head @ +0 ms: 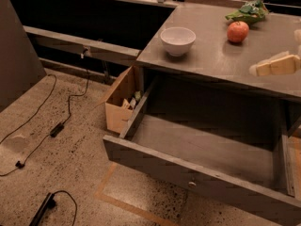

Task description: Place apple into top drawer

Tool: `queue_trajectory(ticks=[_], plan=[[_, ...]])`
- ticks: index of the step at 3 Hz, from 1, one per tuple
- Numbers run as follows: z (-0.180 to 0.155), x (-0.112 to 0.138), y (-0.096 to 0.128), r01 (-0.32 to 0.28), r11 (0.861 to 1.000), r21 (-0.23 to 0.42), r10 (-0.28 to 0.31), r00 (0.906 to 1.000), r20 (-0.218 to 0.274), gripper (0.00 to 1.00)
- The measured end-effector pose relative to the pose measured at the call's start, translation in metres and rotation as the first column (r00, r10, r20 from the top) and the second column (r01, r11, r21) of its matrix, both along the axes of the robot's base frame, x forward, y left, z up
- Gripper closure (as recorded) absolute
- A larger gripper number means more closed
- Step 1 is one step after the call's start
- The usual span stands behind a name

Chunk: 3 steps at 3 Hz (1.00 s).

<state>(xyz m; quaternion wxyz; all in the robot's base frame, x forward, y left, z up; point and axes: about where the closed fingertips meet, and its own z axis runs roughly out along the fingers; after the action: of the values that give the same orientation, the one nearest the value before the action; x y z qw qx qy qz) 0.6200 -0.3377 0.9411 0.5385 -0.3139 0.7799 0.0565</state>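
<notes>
Black cables (pixel 61 126) trail over the speckled floor, far to the left of the white bowl (pixel 178 40) and below it. A small brown cardboard box (pixel 117 107) stands on the floor, below and left of the bowl, tucked against the cabinet side. The bowl sits near the left edge of the grey worktop (pixel 211 55). Directly below the bowl, the top drawer (pixel 178 166) is pulled wide open, its knob (pixel 191 184) facing forward, so it appears ready to receive something. Right of the bowl the apple (pixel 238 31) rests on the worktop, not yet picked up, touching or just in front of a green leafy bag (pixel 248 12). Farthest right of the bowl, the cream pincer (pixel 277 66) hangs low over the worktop near the apple, holding nothing; it is fully open. It is probably approaching for a grasp.
</notes>
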Motion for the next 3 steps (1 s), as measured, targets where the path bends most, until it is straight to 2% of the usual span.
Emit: queue_trajectory(ticks=[1, 2, 3], plan=[[-0.019, 0.029, -0.006, 0.154, 0.987, 0.039, -0.153, 0.9880, -0.022, 0.00], [-0.016, 0.041, -0.022, 0.244, 0.966, 0.091, -0.243, 0.9698, -0.014, 0.00], [-0.032, 0.042, -0.027, 0.277, 0.958, 0.068, -0.277, 0.9608, -0.001, 0.00]])
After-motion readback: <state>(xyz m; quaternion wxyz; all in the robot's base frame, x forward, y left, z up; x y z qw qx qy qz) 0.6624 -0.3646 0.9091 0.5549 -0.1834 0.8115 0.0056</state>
